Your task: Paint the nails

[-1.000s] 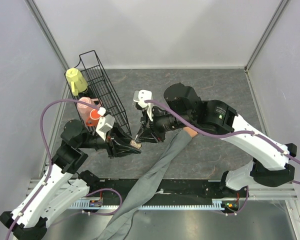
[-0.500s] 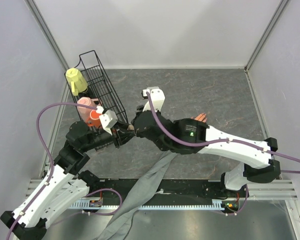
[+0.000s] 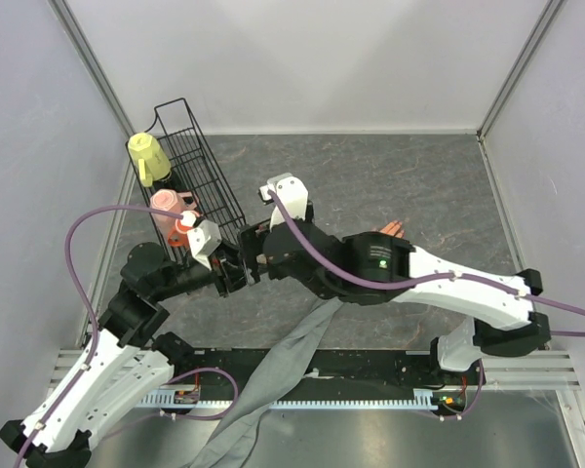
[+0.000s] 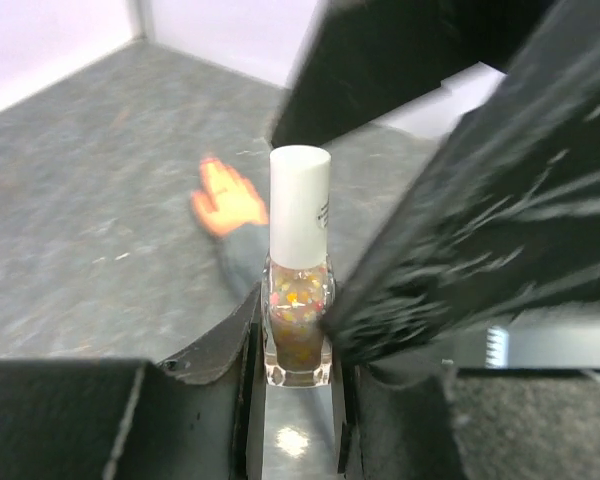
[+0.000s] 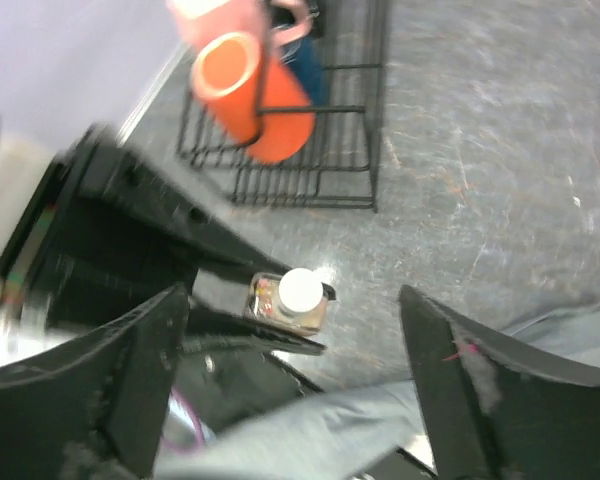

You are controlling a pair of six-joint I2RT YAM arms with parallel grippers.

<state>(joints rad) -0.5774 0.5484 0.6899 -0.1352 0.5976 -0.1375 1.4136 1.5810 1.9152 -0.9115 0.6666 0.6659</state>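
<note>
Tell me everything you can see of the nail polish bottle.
The nail polish bottle is clear glass, squarish, filled with multicoloured glitter and topped by a tall white cap. It stands upright, cap on, clamped at its base by the left gripper. The right gripper hangs open, its fingers on either side of it.

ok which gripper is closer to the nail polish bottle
Left. The left gripper is shut on the nail polish bottle, clamping its glass base. The right gripper hangs open over it, one finger on either side.
</note>
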